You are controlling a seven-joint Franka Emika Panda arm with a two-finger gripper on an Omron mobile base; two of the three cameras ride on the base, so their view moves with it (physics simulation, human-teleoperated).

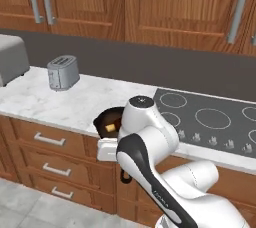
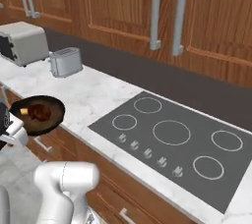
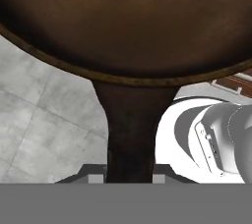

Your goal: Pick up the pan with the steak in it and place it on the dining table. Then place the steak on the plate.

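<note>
One skillet matters here: from the left base view, the pan (image 1: 107, 120) sits off the tabletop (image 1: 75, 104) edge, left of the cooktop (image 1: 210, 119), steak (image 1: 112, 122) inside. From the right base view, it hangs clear over the floor. In the hand view, the gripper (image 3: 129, 179) is clamped on the handle (image 3: 130, 134). Cast iron is heavy and rigid; the loose steak could slide, so keep it level.

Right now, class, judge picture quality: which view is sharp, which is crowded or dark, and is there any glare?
Right base view: evenly lit, no glare; the pan and steak read clearly. Left base view: equally flat light, but the arm covers much of the pan. Hand view: the pan sits so close that its dark surface looks soft and featureless.
</note>
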